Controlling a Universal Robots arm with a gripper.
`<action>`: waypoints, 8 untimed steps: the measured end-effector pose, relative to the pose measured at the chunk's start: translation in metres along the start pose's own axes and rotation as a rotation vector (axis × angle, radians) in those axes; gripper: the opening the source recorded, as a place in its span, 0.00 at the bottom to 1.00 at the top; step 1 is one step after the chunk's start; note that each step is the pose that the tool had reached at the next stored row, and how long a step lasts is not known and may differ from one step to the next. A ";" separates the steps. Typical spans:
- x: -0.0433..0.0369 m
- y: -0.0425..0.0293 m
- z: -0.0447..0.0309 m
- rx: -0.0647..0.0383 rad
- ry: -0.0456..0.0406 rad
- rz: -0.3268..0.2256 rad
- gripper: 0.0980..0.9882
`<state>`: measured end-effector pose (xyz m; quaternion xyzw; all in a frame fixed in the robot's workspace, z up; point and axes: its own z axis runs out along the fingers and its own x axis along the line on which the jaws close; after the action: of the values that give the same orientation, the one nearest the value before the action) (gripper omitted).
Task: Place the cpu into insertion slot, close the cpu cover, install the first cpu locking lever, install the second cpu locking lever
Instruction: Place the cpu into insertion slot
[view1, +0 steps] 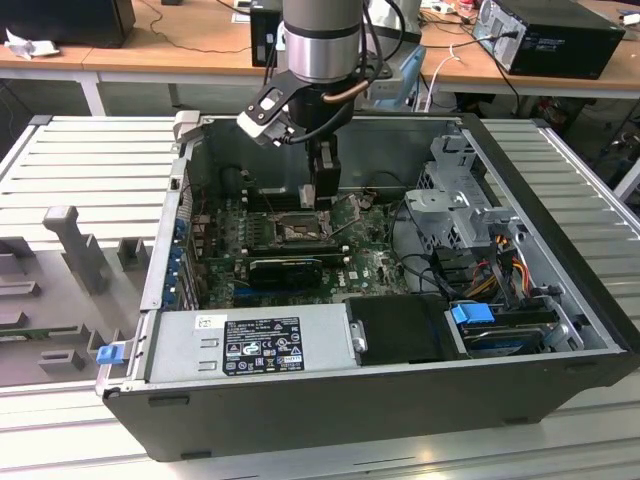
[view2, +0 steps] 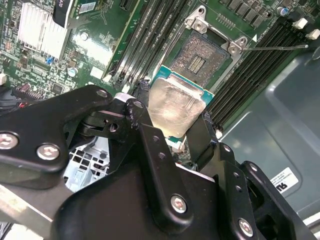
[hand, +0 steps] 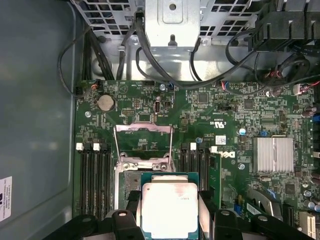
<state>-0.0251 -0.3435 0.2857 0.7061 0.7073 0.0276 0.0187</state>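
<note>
Fingers (view2: 150, 145) clamp the cpu (view2: 175, 107), seemingly above the insertion slot (view2: 202, 55); case label (hand: 4, 197) unreadable.

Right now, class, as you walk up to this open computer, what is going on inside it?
The arm's gripper is shut on the cpu, holding it by its edges above the motherboard inside the open case. The slot is bare, so the chip is not yet seated. The cover is swung open next to the slot.
</note>
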 end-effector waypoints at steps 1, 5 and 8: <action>0.0000 -0.0001 0.0006 0.000 0.0002 0.000 0.50; 0.0000 -0.0002 0.0029 0.000 0.0005 0.000 0.50; -0.0001 -0.0003 0.0052 0.000 0.0016 0.000 0.50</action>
<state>-0.0251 -0.3435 0.2804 0.7061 0.7073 0.0280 0.0180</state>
